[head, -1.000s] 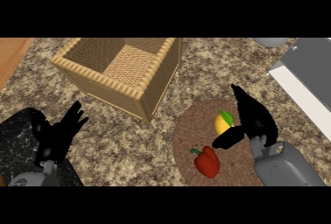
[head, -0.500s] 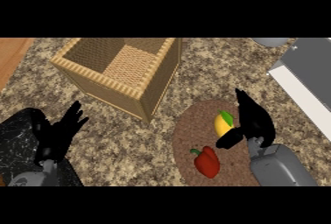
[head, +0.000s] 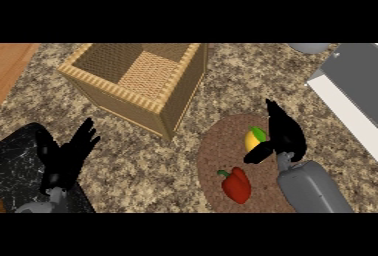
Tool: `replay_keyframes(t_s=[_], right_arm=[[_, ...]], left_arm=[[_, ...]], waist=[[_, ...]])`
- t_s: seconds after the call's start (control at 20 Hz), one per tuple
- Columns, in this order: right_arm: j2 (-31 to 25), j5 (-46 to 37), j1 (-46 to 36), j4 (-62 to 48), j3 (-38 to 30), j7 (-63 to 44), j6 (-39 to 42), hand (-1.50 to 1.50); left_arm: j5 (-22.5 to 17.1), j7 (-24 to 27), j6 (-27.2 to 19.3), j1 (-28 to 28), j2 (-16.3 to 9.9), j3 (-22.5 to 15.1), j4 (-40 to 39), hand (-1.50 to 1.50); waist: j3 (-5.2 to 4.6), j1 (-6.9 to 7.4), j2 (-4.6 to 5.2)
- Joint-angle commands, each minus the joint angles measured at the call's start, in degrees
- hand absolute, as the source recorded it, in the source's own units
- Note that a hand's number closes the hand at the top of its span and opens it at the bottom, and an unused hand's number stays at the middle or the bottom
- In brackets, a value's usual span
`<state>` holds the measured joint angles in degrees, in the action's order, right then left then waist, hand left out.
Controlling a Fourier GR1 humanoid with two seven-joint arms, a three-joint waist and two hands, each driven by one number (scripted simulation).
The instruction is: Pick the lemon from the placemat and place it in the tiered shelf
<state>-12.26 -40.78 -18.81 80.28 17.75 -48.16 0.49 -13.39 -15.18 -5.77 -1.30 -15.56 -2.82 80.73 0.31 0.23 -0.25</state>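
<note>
One lemon and one red pepper lie on a single round brown placemat on the speckled bench; one woven basket stands upper left. The lemon is yellow with a green tip. It sits just left of the right hand, whose thumb curls against it. The left hand rests open at lower left.

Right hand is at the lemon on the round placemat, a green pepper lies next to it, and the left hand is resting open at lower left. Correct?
Not quite: the pepper is red, not green, as the head view shows. The rest holds: the right hand is at the lemon on the round placemat, and the left hand rests open at lower left.
</note>
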Motion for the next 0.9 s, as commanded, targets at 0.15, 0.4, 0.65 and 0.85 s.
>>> replay_keyframes(t_s=[0.15,0.4,0.65,0.85], right_arm=[[3.1,-1.2,-2.8,-8.3,-2.3,6.9,0.1,-1.5],[1.0,-0.3,-0.1,-9.0,2.7,14.0,6.7,1.5],[5.3,-1.4,-3.6,-10.4,0.0,15.0,4.3,1.5],[6.4,-2.3,-4.5,-12.0,-6.3,8.4,-2.5,1.5]], left_arm=[[2.6,-2.1,-0.7,-0.6,2.2,0.0,-0.8,0.0],[0.5,-0.4,3.5,-1.1,-0.2,2.4,-3.3,0.0],[0.9,-2.2,2.7,-4.1,1.5,3.7,-5.1,0.0],[1.4,-0.8,2.9,-0.9,2.3,2.6,-3.1,0.0]], waist=[[-0.3,0.06,0.28],[-0.3,-0.06,0.29],[-0.31,-0.11,0.29],[-0.3,0.16,0.38]])
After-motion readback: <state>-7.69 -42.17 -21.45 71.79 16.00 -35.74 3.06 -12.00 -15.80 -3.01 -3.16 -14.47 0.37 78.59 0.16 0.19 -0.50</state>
